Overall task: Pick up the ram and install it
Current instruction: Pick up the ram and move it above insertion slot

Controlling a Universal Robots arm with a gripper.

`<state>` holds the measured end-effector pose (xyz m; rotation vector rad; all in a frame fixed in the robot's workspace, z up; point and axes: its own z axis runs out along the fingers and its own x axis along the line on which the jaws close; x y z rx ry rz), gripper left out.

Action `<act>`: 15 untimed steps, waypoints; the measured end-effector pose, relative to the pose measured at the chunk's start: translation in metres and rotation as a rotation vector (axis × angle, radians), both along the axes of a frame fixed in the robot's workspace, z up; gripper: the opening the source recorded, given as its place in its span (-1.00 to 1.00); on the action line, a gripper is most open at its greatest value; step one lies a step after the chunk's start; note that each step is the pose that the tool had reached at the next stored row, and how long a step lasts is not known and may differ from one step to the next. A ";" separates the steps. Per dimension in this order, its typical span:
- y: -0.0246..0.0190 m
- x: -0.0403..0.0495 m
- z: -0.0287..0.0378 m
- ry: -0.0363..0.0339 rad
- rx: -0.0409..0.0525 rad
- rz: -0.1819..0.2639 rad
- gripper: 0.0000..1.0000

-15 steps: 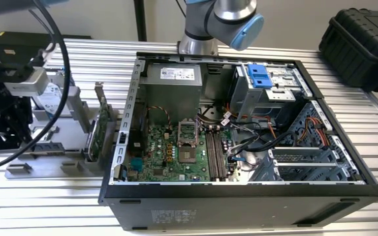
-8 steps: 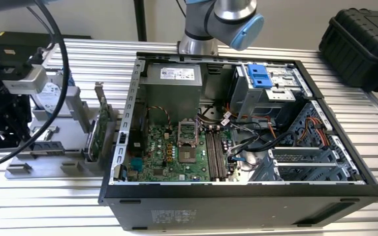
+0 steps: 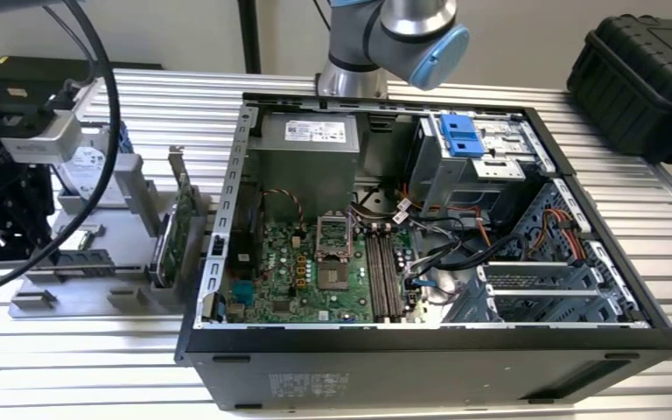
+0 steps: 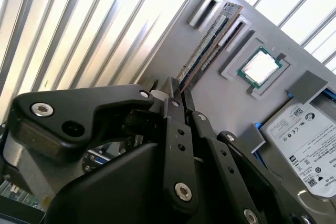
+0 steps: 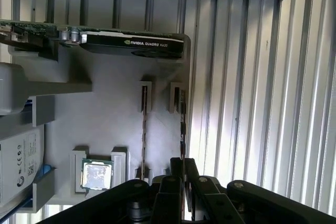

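Observation:
Of two rams, one stands on edge in the slots of a grey holder tray. My gripper is above the end of the outer ram, its black fingers drawn close on either side of the board's edge, shut on it. That ram is lifted out of its slots, reaching away from the fingertips. Beside it stands the other ram, untouched. In the exterior view the tool head hangs over the tray at that view's left, with the open computer case to the right.
The tray also holds a silver processor chip, a hard drive and a black expansion card. Inside the case, the green motherboard has long memory slots among loose cables. A black hard case sits at the far right.

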<state>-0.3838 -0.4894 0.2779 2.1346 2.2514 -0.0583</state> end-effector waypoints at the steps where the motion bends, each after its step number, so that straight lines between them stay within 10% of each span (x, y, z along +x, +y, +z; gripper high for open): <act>1: 0.0001 0.0000 0.0007 0.0000 0.0000 0.000 -1.00; 15: 0.0001 -0.0001 0.0109 0.0000 0.0000 0.000 -1.00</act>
